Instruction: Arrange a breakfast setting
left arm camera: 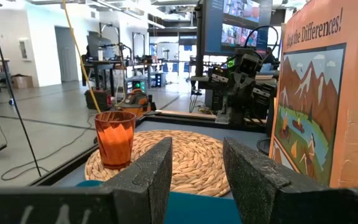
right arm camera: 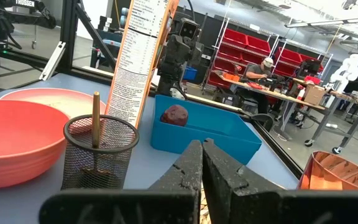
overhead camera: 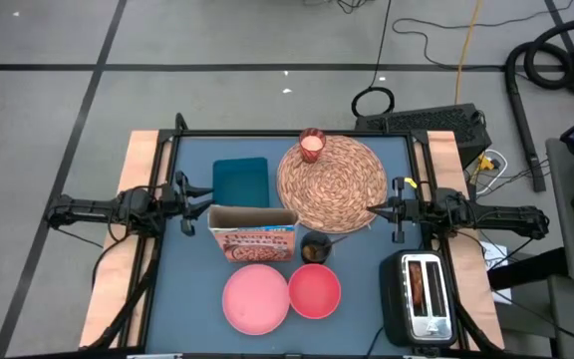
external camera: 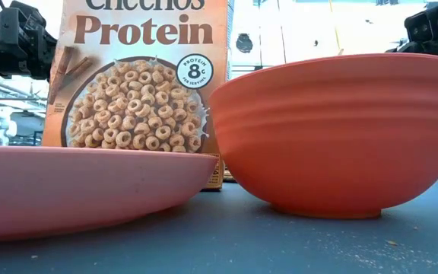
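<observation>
Orange Cheerios Protein box stands upright; left gripper just behind it, fingers apart, empty. Right gripper pressed together over round woven straw placemat edge.

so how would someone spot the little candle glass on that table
Find the round woven straw placemat at the back of the blue table, behind the cereal box. The candle glass stands upright on the mat's far edge. It is the only small clear orange tumbler; the bowl and plate sit up front.

Table: placemat, plate, bowl, toaster.
</observation>
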